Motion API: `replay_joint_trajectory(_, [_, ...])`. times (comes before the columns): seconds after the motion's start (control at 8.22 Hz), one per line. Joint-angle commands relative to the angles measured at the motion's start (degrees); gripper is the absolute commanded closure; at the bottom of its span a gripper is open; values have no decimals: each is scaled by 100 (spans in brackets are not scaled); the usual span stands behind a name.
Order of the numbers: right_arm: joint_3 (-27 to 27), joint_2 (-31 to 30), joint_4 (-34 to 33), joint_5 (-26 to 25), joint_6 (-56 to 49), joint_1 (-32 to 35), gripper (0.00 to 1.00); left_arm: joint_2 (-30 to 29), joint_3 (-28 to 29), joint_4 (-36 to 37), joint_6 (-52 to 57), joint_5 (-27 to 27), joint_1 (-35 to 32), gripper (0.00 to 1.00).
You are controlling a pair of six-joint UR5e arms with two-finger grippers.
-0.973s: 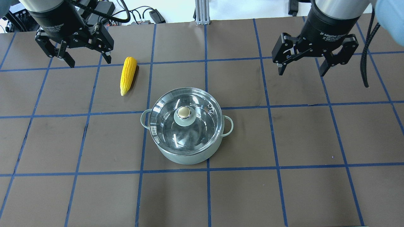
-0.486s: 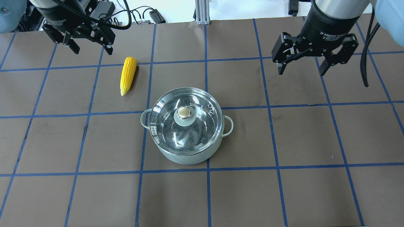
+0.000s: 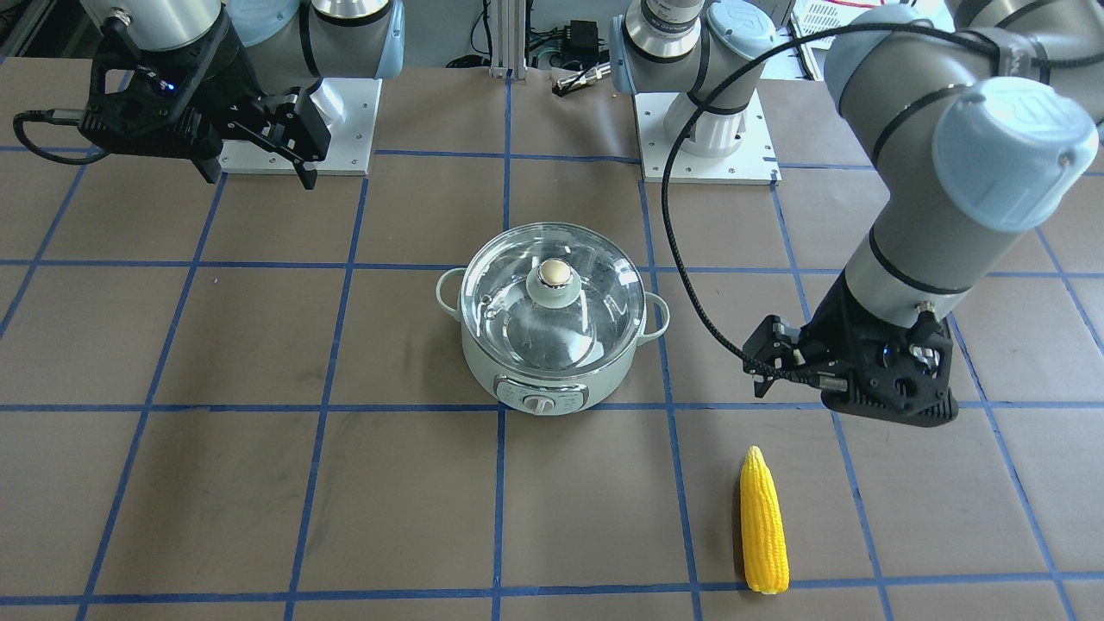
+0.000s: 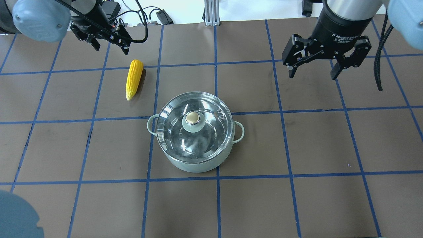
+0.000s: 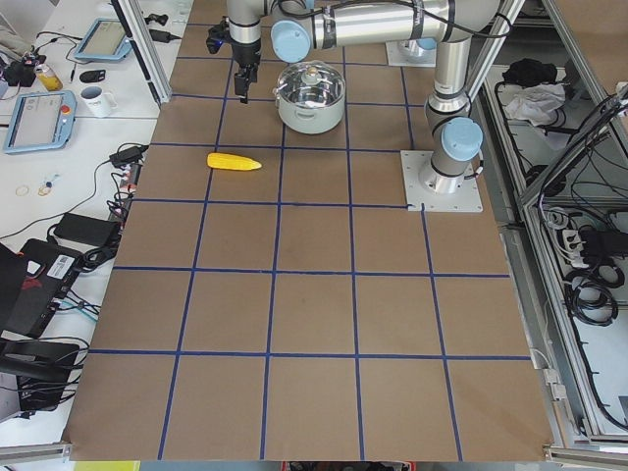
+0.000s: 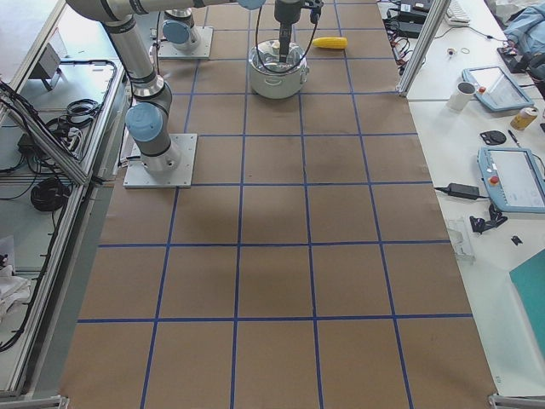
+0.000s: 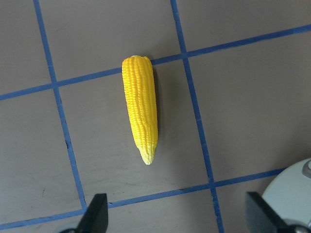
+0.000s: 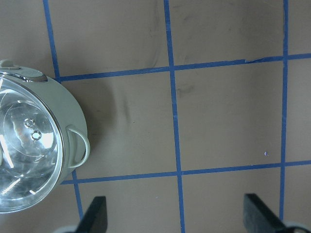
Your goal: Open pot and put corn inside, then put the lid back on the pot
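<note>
Pot (image 3: pixel 479 366) control knob (image 3: pixel 543 404): front-facing view, not overhead

Looks like a robotics lab to me: two robot arms (image 3: pixel 949 172) are bolted on metal base plates (image 5: pixel 469 199) to a big bench (image 4: pixel 297 205) covered in brown paper with a blue tape grid (image 4: pixel 218 178). Off to the side there's a white desk (image 5: pixel 59 162) with teach pendants (image 6: pixel 515 179), a mug (image 5: pixel 98 98) and power bricks (image 5: pixel 74 228). There are also aluminium frame posts (image 4: pixel 210 13) and coils of cable (image 5: pixel 589 299) round the edges.
</note>
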Motion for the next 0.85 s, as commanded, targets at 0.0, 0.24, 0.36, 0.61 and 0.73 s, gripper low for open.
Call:
replay_joint_trajectory(0.0, [-36,148,-133,-4,91,168,0,-608,-8,467,21,-39,158,0])
replay_joint_trajectory(0.24, [-36,209,-429,40,867,692,0,-1029,-8,773,21,-48,238,0])
replay_joint_trajectory(0.36, [-27,506,-789,5,1387,1314,0,-1249,-8,1001,-5,-48,264,0])
replay_joint_trajectory(0.61, [-27,1296,-1720,-118,2565,2432,0,-1592,-8,1292,-14,-232,264,0])
replay_joint_trajectory(0.73, [-10,1508,-1924,-136,2691,2611,0,-1707,1,1354,-6,-233,264,0])
